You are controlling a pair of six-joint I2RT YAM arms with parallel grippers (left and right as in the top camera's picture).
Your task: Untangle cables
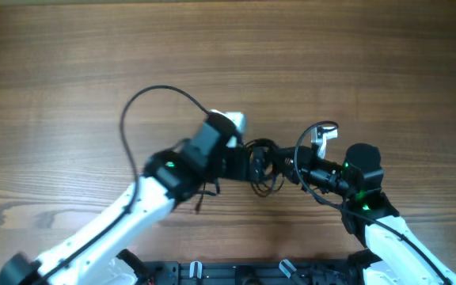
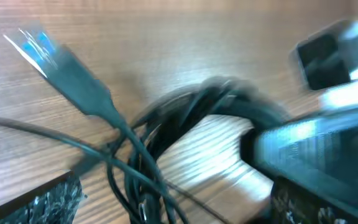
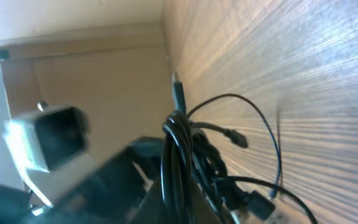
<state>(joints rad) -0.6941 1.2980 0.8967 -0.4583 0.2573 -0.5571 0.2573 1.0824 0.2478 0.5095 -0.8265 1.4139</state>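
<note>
On the overhead feed I see the cables [image 1: 265, 169] as a small knotted bundle above the wooden table [image 1: 307, 55], between my two arms. My right gripper [image 1: 290, 164] is pinched onto the bundle's coiled end. My left gripper [image 1: 249, 164] is spread wide, its fingers [image 2: 39, 202] either side of loose strands. A clear-tipped plug [image 2: 39, 43] lies just beyond.

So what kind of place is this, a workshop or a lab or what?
Probably a robotics lab bench: a left arm and a right arm, both white, reach over a wood-grain table with a tangle of thin dark cables between them.
</note>
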